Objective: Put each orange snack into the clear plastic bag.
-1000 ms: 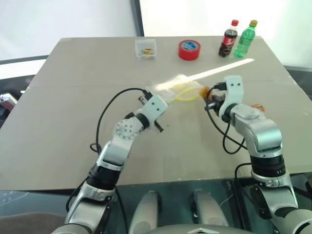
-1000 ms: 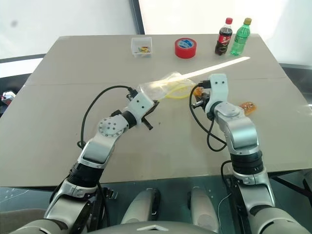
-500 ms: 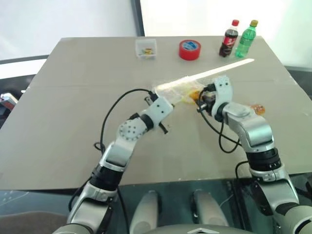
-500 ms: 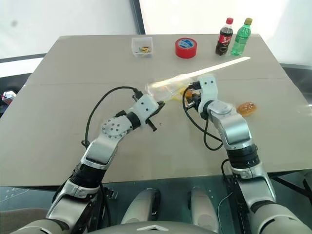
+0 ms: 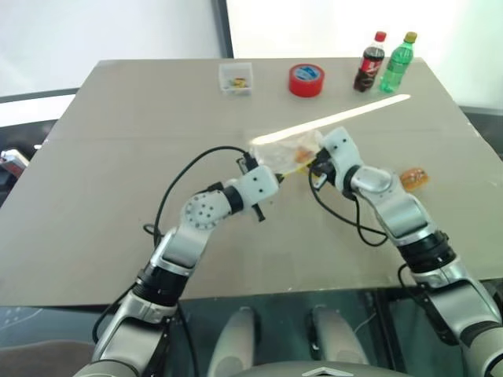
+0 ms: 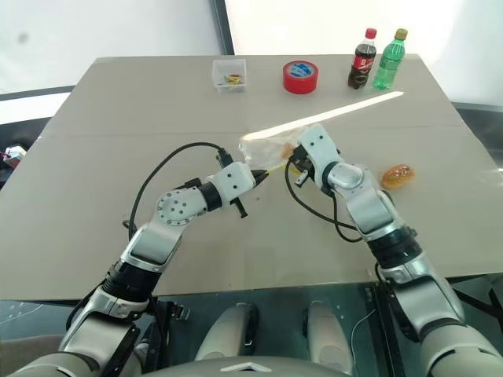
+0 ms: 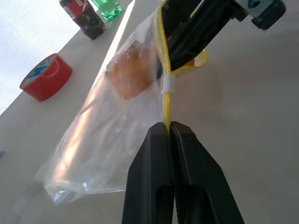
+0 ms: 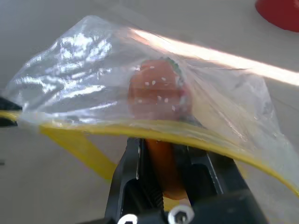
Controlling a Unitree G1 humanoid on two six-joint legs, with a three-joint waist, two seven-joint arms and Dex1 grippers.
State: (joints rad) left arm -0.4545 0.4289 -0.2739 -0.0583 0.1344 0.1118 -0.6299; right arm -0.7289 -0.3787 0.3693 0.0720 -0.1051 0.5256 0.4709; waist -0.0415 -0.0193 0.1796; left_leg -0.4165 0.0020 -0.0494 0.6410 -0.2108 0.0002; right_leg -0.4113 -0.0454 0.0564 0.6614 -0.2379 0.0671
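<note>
Right wrist view: an oval orange snack in a shiny wrapper [image 8: 161,170] sits pinched between the right gripper's [image 8: 163,186] nearly closed fingers, its front end pushed under the yellow strip and into the mouth of the crinkly clear plastic bag [image 8: 93,84]. A second before, that snack was already held at the mouth of the bag; it has since been pushed a little further in. The left gripper [image 7: 169,128] keeps its fingers shut on the yellow strip, holding the bag above the grey surface [image 5: 102,196]. The other orange snack [image 5: 414,178] lies on that surface, well apart, so I judge half the task remains.
</note>
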